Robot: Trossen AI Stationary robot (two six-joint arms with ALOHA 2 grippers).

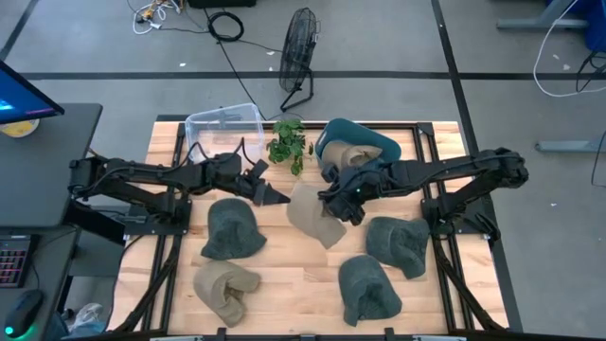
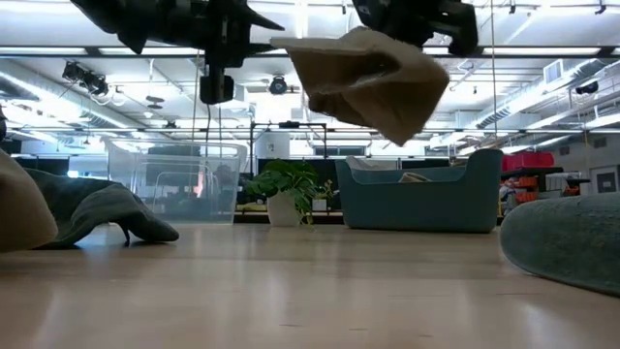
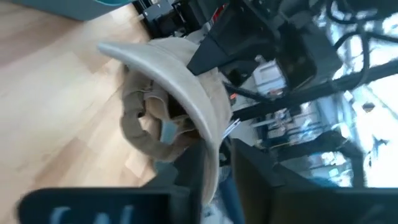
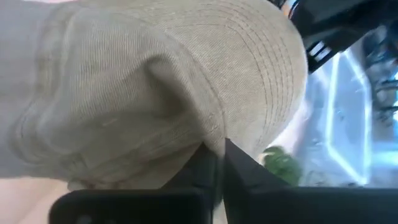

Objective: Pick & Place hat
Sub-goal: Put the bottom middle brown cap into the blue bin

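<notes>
A beige bucket hat (image 1: 311,216) hangs in the air between my two grippers, clear of the table in the low view (image 2: 373,82). My left gripper (image 1: 277,196) reaches in from the table's left and is opening at the hat's left edge. My right gripper (image 1: 333,206) comes from the right and is shut on its right side. In the left wrist view the hat's brim (image 3: 180,74) curves over its crumpled crown. The hat fills the right wrist view (image 4: 155,81). My left gripper is letting go of the brim's edge (image 3: 210,163), which runs down between its two fingers; it comes nearly level from the table's left (image 2: 274,24). My right gripper pinches a fold of the brim (image 4: 214,134) between its shut fingers (image 4: 239,168), coming from the table's right and slanting down. The hat is lifted clear and sags below both grippers.
A blue bin (image 1: 379,147) with another beige hat inside stands at the far edge, beside a potted plant (image 1: 287,142) and a clear plastic box (image 1: 225,126). Three green hats (image 1: 232,229) (image 1: 398,243) (image 1: 369,289) and one beige hat (image 1: 227,289) lie on the near half.
</notes>
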